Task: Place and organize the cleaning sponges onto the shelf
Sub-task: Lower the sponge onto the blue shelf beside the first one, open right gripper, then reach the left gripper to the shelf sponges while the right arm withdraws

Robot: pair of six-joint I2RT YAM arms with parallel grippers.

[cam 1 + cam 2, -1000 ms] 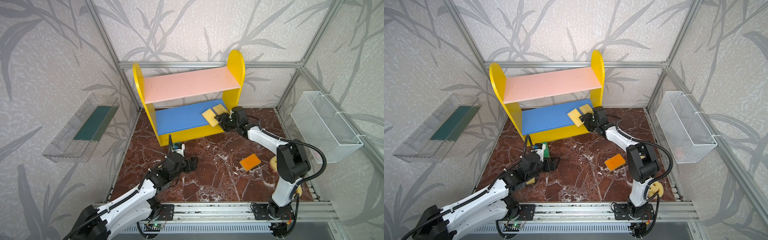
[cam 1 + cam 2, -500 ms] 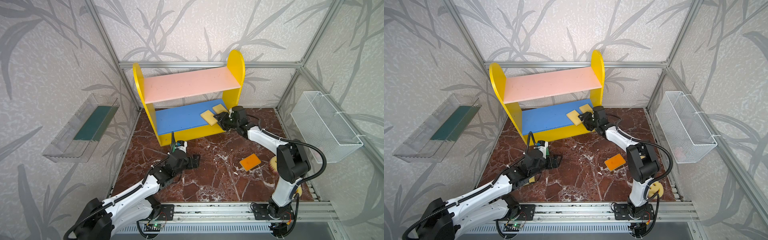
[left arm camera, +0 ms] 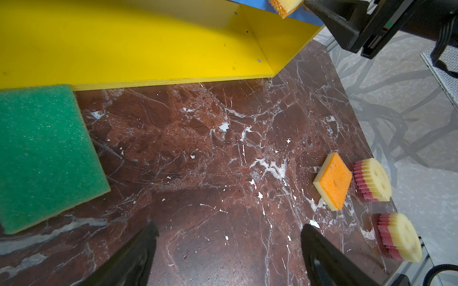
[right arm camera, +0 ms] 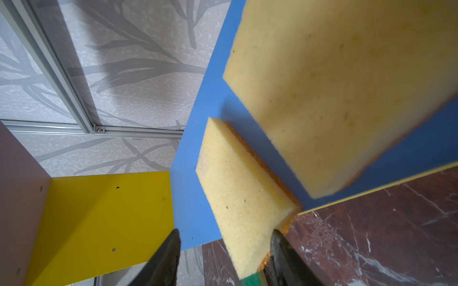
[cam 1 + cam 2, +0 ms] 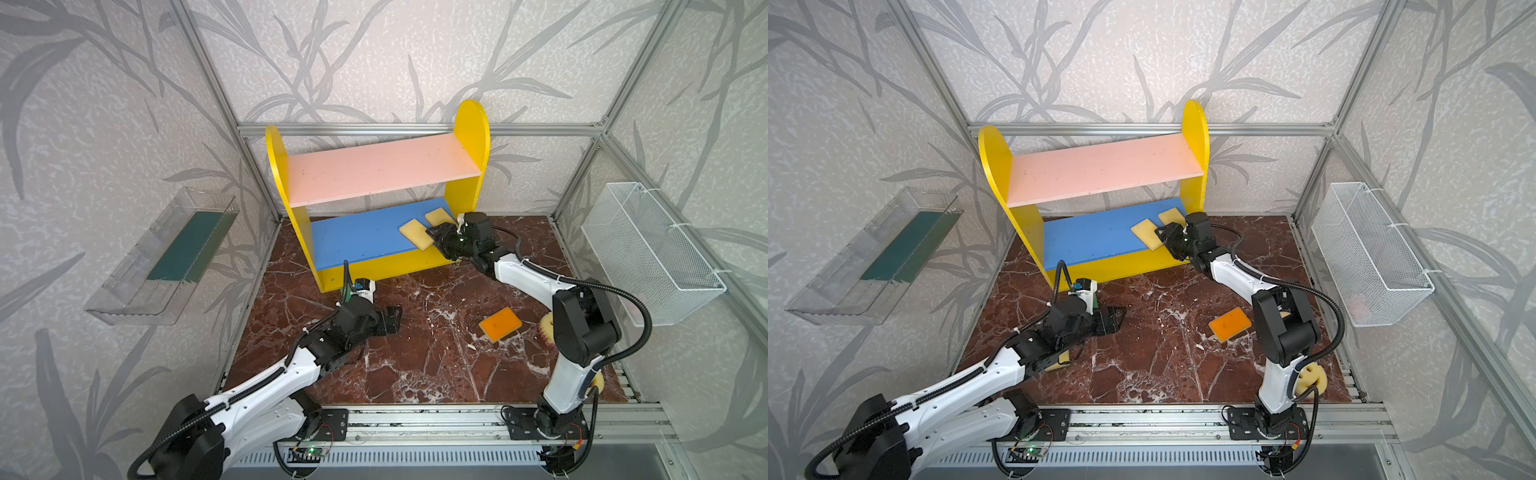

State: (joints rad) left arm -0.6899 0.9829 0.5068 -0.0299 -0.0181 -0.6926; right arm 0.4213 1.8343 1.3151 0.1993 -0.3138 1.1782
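The shelf (image 5: 374,170) stands at the back. Two pale yellow sponges lie at the right end of its blue board (image 5: 357,237). The front one (image 5: 417,234) (image 4: 238,188) overhangs the board's edge, orange face down. My right gripper (image 5: 438,239) (image 4: 225,232) is open around its corner; one finger touches it, the other stands apart. The second sponge (image 5: 436,216) lies behind. My left gripper (image 5: 388,322) (image 3: 229,226) hovers open and empty over the floor, the green sponge (image 3: 44,153) beside it. An orange-faced sponge (image 5: 500,324) and two round sponges (image 3: 374,179) (image 3: 399,240) lie at the right.
A pale sponge (image 5: 1059,360) shows under my left forearm. A clear plastic tray (image 5: 166,257) hangs on the left wall and a white wire basket (image 5: 652,253) on the right wall. The right arm's base (image 5: 557,419) stands by a round sponge.
The front sponge has settled flatter on the blue board. My left gripper has crept slightly right and toward the shelf. The right gripper has hardly moved.
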